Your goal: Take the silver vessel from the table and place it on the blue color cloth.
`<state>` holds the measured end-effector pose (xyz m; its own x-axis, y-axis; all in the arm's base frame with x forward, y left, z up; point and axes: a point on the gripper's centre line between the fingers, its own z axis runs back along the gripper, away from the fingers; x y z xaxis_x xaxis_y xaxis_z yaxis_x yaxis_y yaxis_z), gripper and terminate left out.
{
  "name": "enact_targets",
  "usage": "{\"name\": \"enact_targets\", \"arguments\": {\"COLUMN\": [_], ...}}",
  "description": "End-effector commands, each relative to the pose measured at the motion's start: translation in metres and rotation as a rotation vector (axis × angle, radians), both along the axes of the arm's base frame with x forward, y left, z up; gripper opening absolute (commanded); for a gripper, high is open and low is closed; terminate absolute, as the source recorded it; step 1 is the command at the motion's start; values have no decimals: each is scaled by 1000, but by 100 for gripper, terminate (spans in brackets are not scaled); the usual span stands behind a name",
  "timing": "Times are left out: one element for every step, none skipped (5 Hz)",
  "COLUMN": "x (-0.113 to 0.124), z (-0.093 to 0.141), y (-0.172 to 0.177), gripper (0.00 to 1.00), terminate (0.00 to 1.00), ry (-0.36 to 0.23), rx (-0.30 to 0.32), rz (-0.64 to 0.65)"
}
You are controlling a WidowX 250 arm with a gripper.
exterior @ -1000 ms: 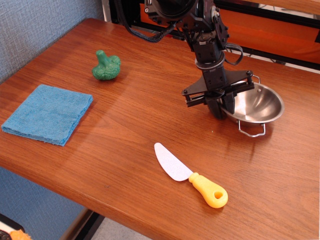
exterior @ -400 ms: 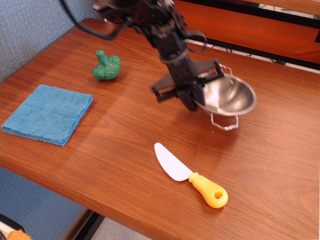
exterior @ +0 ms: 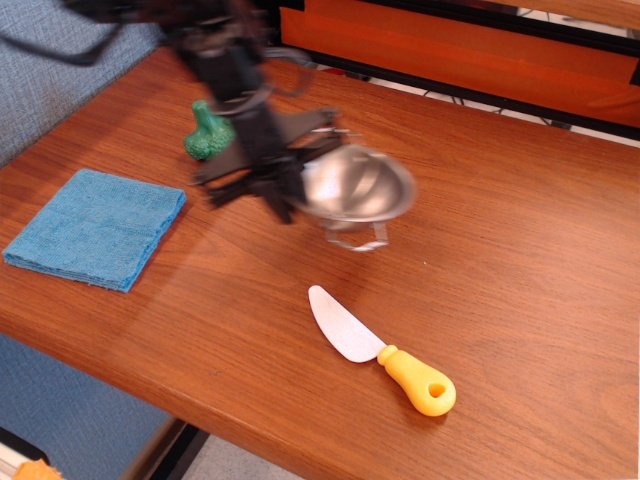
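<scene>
My gripper (exterior: 287, 196) is shut on the left rim of the silver vessel (exterior: 360, 188), a shiny steel bowl with wire loop handles. It holds the bowl above the reddish-brown table (exterior: 500, 260), near the middle, and both are motion-blurred. The blue cloth (exterior: 97, 226) lies flat near the table's left front edge, well to the left of the gripper, with nothing on it.
A green toy broccoli (exterior: 209, 135) stands at the back left, just behind the arm. A toy knife with a grey blade and yellow handle (exterior: 380, 350) lies near the front edge. An orange-and-black frame (exterior: 480, 50) runs along the back.
The gripper has lifted the silver vessel off the table at the right and carried it leftward to the middle, closer to the blue cloth.
</scene>
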<state>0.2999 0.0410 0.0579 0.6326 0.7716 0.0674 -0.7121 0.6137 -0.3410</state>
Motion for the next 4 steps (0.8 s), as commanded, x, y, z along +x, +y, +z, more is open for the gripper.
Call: {"name": "enact_targets", "arguments": {"x": [-68,-85,-96,-101], "z": [8,2,4,-2], "y": [60,95,128,146], "gripper": [0,0,0,0], "terminate": [0,0,0,0], "ry": [16,46,53,46], "rx": [17,31,49,74], "rz": [306,451,550,629]}}
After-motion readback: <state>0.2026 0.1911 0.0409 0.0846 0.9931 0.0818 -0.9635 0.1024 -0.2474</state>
